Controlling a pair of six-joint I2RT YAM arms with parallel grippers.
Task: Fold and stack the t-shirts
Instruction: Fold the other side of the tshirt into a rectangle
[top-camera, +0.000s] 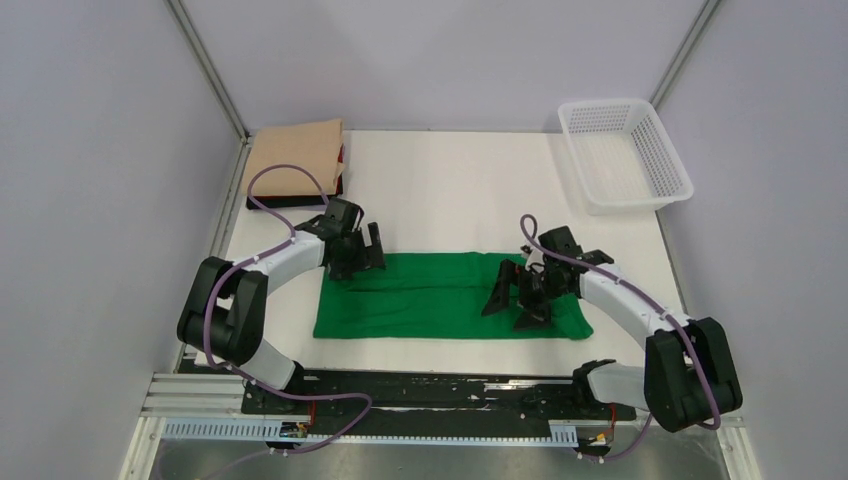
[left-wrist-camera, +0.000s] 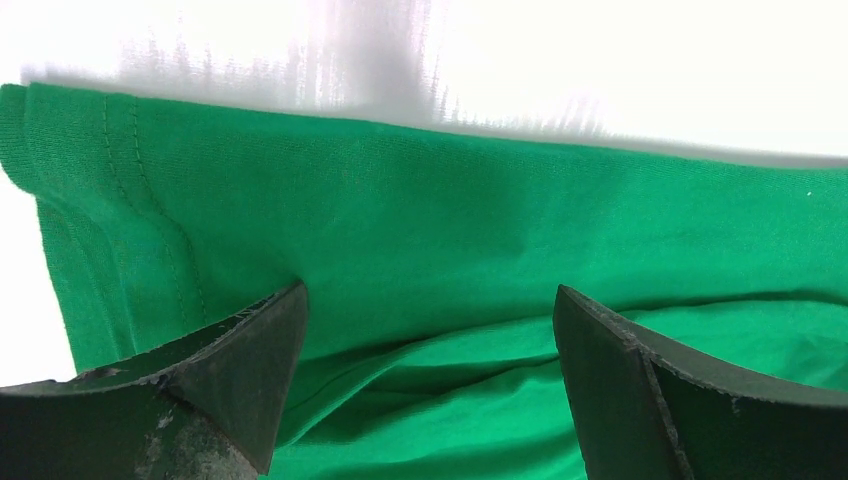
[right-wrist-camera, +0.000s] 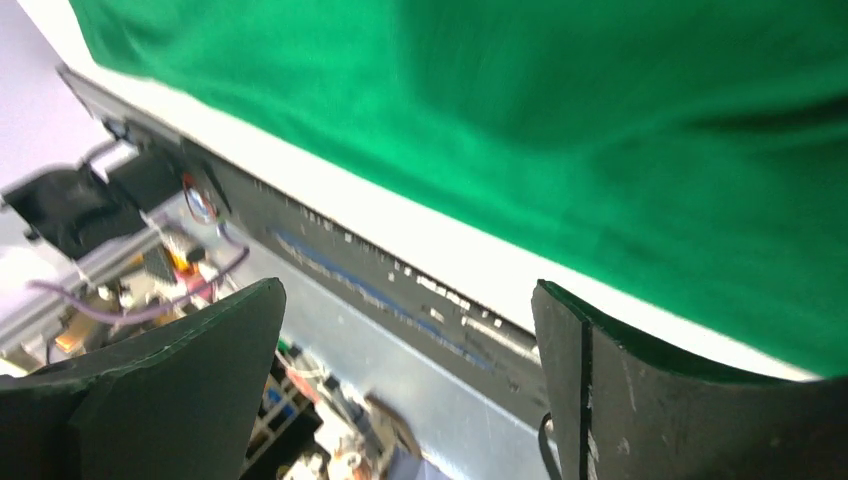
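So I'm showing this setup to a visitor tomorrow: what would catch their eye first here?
The bright green t-shirt, lying as a long band across the near middle of the white table, stands out at once. Both arms bend over it, the left end effector open at its far left corner and the right end effector open over its right part. A tan folded shirt lies far left, and a white mesh basket far right.

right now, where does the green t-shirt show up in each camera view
top external: green t-shirt lies as a long strip across the picture's middle.
left wrist: green t-shirt fills most of the frame.
right wrist: green t-shirt spans top and right.
shared landmark: white table bordering the shirt's long edge.
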